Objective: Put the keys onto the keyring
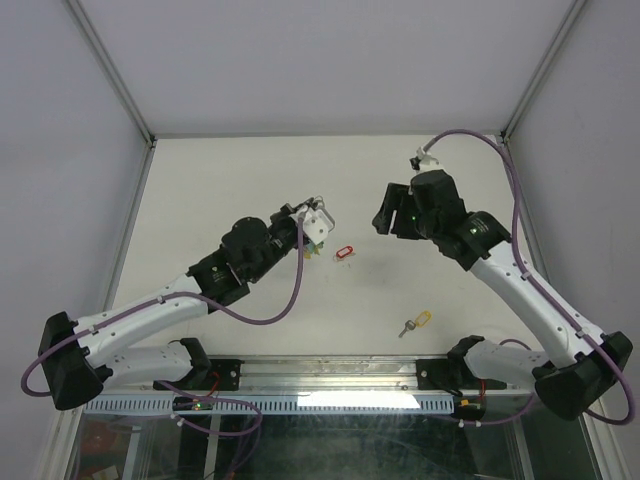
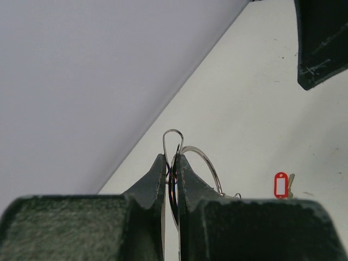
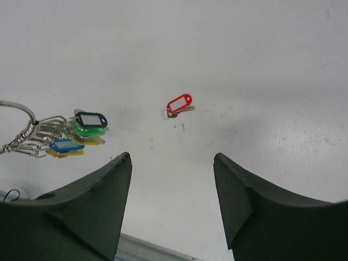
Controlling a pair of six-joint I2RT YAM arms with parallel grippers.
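Keyring (image 2: 206, 159) tight in left tool (image 2: 172, 163), right tool (image 3: 171, 163) wide

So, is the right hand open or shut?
Open: the right hand has its fingers wide apart, with nothing between them.

1. Left arm (image 1: 150, 310): white tubular link shells, black joint housings behind the jaws.
2. Right arm (image 1: 530, 295): identical white-and-black build, black base block farthest from the jaws.
3. Purple cable (image 1: 297, 285): one per arm, looping loosely rearward from the jaws.
4. Jaws: dark matte wedges, faintly scuffed, tapering to narrow tips.
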